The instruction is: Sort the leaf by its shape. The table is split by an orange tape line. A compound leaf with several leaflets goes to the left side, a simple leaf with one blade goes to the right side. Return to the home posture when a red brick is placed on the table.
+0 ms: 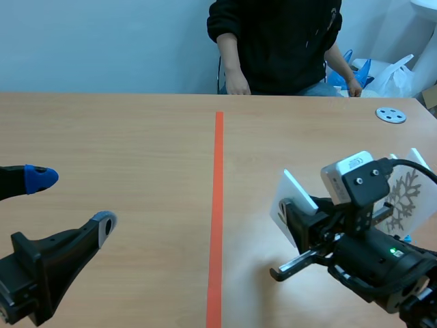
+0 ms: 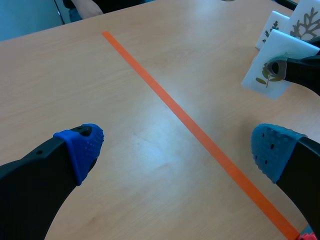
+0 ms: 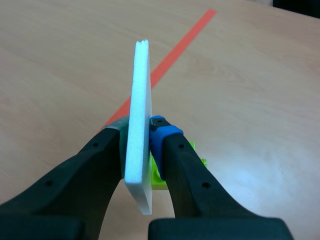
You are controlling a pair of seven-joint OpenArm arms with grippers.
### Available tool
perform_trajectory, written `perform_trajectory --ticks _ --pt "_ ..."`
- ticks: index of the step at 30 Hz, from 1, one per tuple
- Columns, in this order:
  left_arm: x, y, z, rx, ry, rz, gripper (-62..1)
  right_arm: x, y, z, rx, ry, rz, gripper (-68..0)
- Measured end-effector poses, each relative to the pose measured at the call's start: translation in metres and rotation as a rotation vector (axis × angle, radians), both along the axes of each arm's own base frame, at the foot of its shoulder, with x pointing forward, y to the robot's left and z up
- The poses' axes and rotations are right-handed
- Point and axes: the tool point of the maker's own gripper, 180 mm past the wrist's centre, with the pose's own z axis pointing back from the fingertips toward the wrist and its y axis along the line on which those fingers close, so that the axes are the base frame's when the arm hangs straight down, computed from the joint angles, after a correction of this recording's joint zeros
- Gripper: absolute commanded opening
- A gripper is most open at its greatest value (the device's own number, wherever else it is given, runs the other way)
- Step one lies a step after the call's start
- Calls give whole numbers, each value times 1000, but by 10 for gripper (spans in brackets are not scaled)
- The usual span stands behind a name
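Note:
My right gripper is shut on a white foam card, held upright just above the table, right of the orange tape line. In the right wrist view the card stands edge-on between the fingers. From the left wrist view its face shows a small olive-green leaf print, too small to tell its shape. My left gripper hovers open over the left half, nothing between its blue pads.
More white cards stand behind the right arm: one with a grey feathery leaf, another beside it. A lime-green piece lies under the right gripper. A grey disc sits far right. A person sits across the table.

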Motion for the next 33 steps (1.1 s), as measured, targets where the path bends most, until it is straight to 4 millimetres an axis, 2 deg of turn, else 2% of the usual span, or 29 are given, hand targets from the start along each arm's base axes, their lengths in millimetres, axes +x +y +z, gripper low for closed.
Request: perform_trajectory --ticks 7,15,19,26,33 --pt "0 0 0 0 0 0 14 6 -40 -8 -5 33 -130 -660" --pt "0 0 0 0 0 0 14 -6 -57 -42 -17 110 -176 -660" --pt "0 0 0 0 0 0 14 -8 -69 -60 -26 144 -255 -660" --pt "0 0 0 0 0 0 14 0 -90 -62 -30 122 -335 -660" --pt "0 0 0 0 0 0 14 12 -127 -69 -44 121 -447 -660"
